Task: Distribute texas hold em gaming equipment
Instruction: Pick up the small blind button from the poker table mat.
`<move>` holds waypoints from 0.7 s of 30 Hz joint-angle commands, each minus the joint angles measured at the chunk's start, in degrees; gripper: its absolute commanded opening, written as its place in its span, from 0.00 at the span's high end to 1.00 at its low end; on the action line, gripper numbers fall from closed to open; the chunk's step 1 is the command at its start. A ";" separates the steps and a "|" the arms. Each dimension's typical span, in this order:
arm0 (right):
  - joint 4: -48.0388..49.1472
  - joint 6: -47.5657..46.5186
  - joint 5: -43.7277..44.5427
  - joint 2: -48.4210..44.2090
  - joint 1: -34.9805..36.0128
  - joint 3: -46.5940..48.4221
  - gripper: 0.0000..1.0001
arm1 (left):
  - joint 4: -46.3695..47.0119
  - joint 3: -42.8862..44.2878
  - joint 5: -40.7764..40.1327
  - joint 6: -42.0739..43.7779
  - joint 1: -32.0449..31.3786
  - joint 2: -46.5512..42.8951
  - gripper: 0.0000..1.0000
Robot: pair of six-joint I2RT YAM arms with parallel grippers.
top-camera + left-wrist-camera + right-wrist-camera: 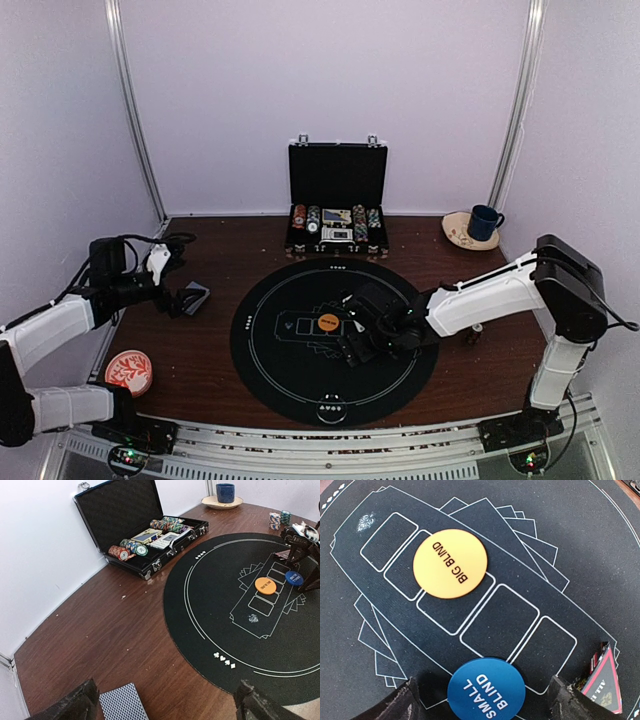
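Observation:
On the black round mat (400,370) lie an orange "BIG BLIND" disc (451,563) and a blue "SMALL BLIND" disc (486,690). My right gripper (487,707) hangs open low over the mat; the blue disc lies between its fingers with a gap on each side. A red triangle marker (605,680) sits just right of it. At the left, a grey-blue-backed stack of cards (122,702) lies on the wood by the left finger of my open left gripper (165,711). Two small chip stacks (279,519) stand beyond the mat. A dark disc (331,408) rests at the mat's near edge.
An open black briefcase (337,200) with rows of chips stands at the back centre. A blue mug (486,221) on a pale saucer sits back right. A red-and-white patterned dish (129,370) lies near the left arm's base. White walls enclose the table.

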 commanded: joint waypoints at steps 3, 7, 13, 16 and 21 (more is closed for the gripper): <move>2.99 1.97 -0.45 -0.50 -0.42 -1.63 0.13 | 2.97 -1.07 -0.06 0.77 -0.21 -0.40 0.02; 3.65 2.41 -1.28 -0.10 -0.80 -2.10 0.14 | 3.35 -1.47 -0.30 0.85 -0.22 -0.51 0.02; 3.97 4.27 -2.28 0.73 -1.14 -2.73 0.19 | 3.45 -1.51 -0.25 0.98 -0.16 -0.76 0.02; 3.96 4.84 -2.28 0.74 -1.18 -3.03 0.23 | 3.62 -1.63 -0.21 0.97 -0.18 -0.94 0.02; 2.67 4.73 -1.17 1.58 -0.69 -2.31 0.29 | 3.66 -1.65 -0.20 1.01 -0.17 -0.95 0.02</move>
